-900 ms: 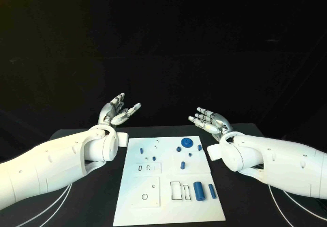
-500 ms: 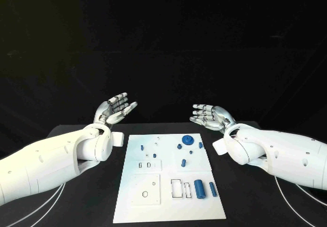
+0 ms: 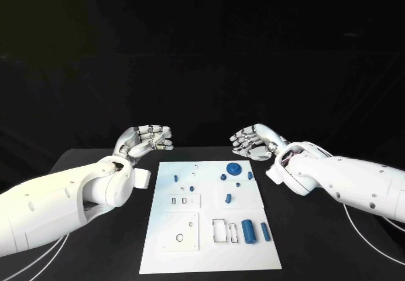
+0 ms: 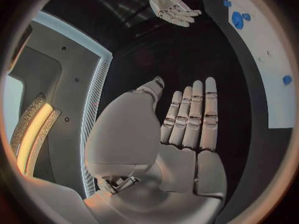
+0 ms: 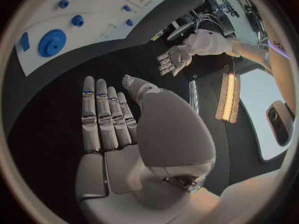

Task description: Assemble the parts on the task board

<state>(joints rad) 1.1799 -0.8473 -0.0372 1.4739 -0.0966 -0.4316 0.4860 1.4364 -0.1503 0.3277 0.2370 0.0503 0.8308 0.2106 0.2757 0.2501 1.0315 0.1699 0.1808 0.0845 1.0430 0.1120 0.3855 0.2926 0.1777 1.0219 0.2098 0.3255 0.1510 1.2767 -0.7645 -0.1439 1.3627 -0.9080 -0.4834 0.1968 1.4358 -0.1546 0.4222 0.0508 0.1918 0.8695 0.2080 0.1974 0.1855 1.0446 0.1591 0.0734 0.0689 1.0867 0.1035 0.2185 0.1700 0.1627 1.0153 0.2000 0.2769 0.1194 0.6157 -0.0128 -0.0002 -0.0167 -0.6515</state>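
Observation:
The white task board [image 3: 211, 234] lies in the middle of the black table. On it are blue parts: a large round piece [image 3: 234, 170] at the far end, a thick cylinder [image 3: 248, 231] and a thin bar [image 3: 264, 231] near the right edge, and several small pieces between. My left hand [image 3: 145, 140] hovers beyond the board's far left corner, and my right hand [image 3: 253, 140] beyond its far right corner. Both are above the table and hold nothing. In the wrist views the left hand [image 4: 181, 134] and the right hand [image 5: 118, 124] have straight fingers lying side by side.
The board [image 4: 274, 74] and its round piece [image 4: 237, 20] show past my left hand, with the right hand [image 4: 169, 6] across from it. The right wrist view shows the board [image 5: 93, 10], the round piece [image 5: 51, 42] and my left hand [image 5: 174, 59]. White cables lie on the table by each arm.
Both hands have tipped forward from an upright, palm-up pose and now sit closer together beyond the board's far end. The parts have not moved.

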